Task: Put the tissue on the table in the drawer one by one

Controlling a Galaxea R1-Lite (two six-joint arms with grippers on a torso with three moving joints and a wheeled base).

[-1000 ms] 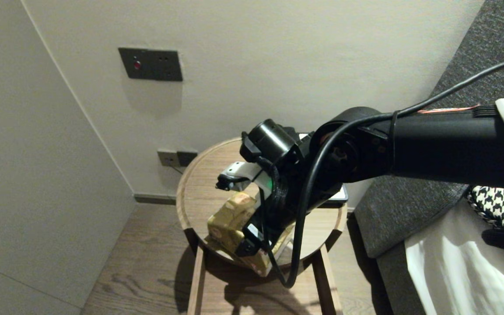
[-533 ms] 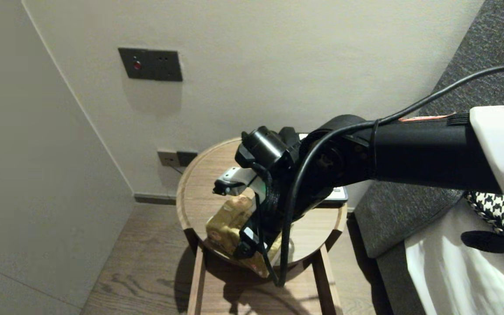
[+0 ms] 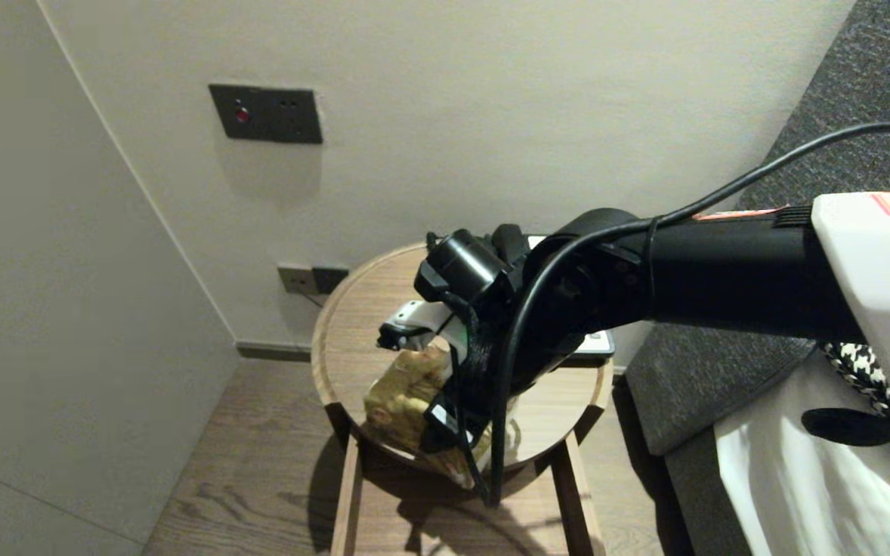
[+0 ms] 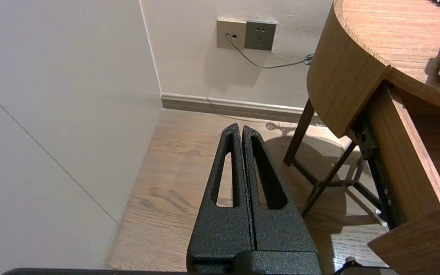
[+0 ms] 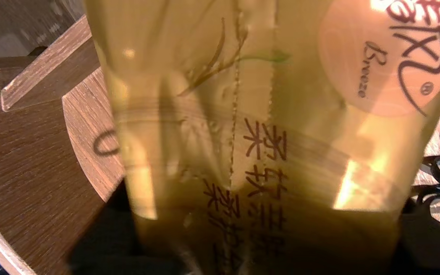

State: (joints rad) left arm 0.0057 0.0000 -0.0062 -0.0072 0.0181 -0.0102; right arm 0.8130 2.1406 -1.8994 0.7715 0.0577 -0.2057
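Yellow film tissue pack (image 3: 395, 386) lies at the near edge of the round wooden table (image 3: 321, 340) and seems to overhang it. I have the right gripper (image 3: 412, 380) astride it, jaws wide, contact unconfirmed. Risk, in my judgement: an off-centre squeeze on slick film pushes the pack over the rim. The head view shows the edge; the right wrist view shows mostly print. The left gripper (image 4: 239, 131), closed, hangs left of the table

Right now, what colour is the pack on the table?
Golden-yellow pack, dark lettering; clearest in right wrist view.
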